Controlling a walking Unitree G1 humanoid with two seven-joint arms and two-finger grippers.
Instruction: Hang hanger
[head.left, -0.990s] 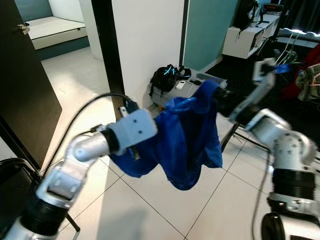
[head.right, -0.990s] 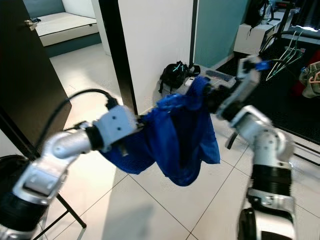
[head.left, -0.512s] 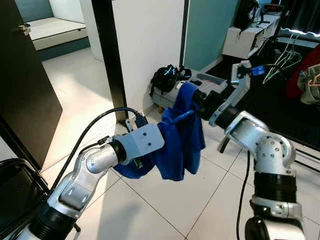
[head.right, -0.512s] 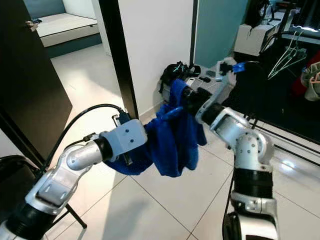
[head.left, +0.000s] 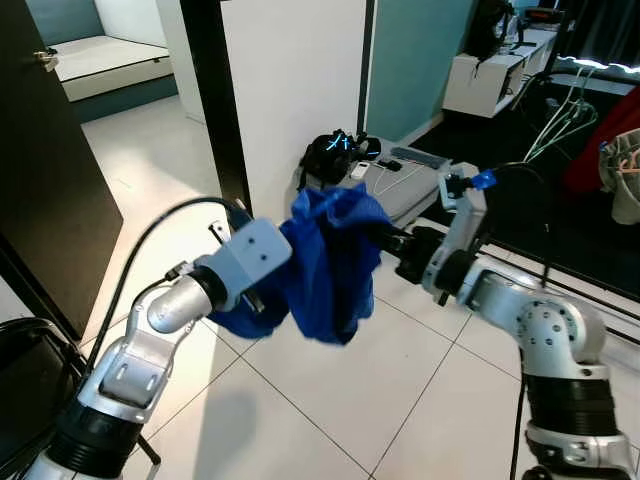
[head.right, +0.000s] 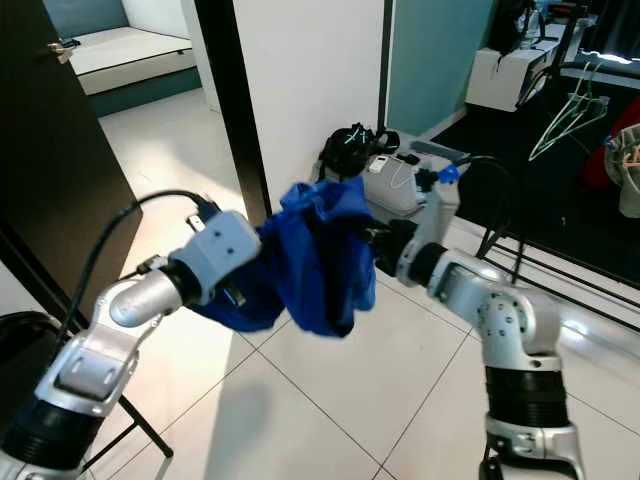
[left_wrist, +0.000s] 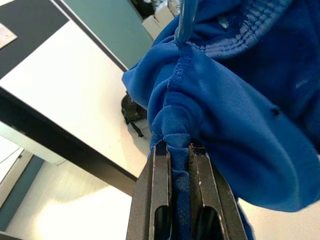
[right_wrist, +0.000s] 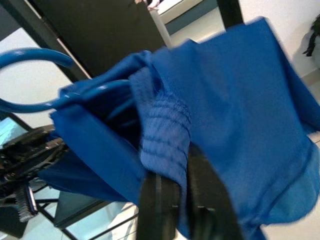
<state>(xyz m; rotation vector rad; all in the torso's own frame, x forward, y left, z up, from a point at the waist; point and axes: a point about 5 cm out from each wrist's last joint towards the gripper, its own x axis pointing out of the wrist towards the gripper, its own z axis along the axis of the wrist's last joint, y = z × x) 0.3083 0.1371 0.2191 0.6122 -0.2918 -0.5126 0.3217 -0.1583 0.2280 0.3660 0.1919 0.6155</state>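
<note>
Lowered, bunched blue garment (head.left: 325, 260), both hands pinching, hanger hook (right_wrist: 30, 80)

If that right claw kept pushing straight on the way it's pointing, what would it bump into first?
Almost at once, the blue garment: the right gripper is already shut on a fold of it. Beyond the cloth, roughly in line, seems to be the left gripper, though depth is hard to judge.

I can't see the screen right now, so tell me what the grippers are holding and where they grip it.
Both hold the blue garment: left gripper pinches a bunched fold, right gripper clamps its ribbed band. A blue hanger hook pokes out.
</note>
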